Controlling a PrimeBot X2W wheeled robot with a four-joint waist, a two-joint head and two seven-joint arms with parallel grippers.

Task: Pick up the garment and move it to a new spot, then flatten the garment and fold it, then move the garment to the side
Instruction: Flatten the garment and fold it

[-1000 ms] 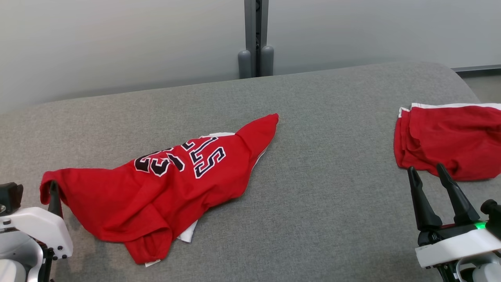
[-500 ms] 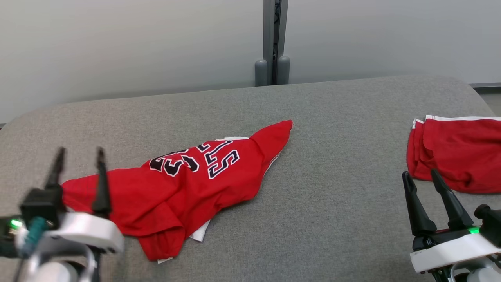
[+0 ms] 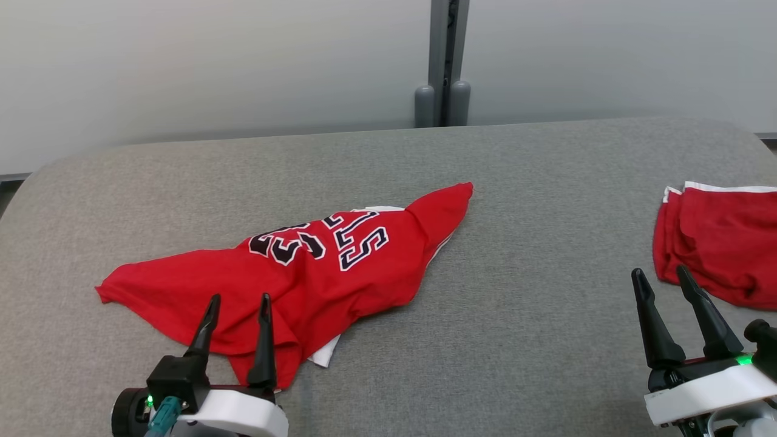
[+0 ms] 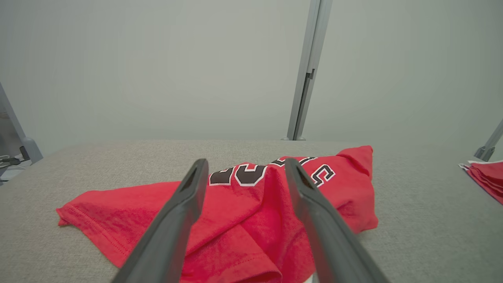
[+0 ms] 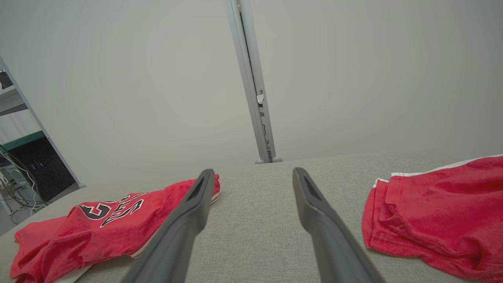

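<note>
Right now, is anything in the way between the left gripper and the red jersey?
Nothing visible. The open left gripper points at the near edge of the red jersey, with no other object between them.

Item: garment (image 3: 364, 285), one red jersey. It is lying crumpled and unfolded on the grey padded surface (image 3: 546, 315) before me, left of centre. It is stretching in a rough wedge from a flat corner at my left to a peak pointing away to my right. Black lettering (image 3: 322, 243) edged in white is showing on top, toward the far side. A white inner layer (image 3: 325, 355) is peeking out at the near hem.
</note>
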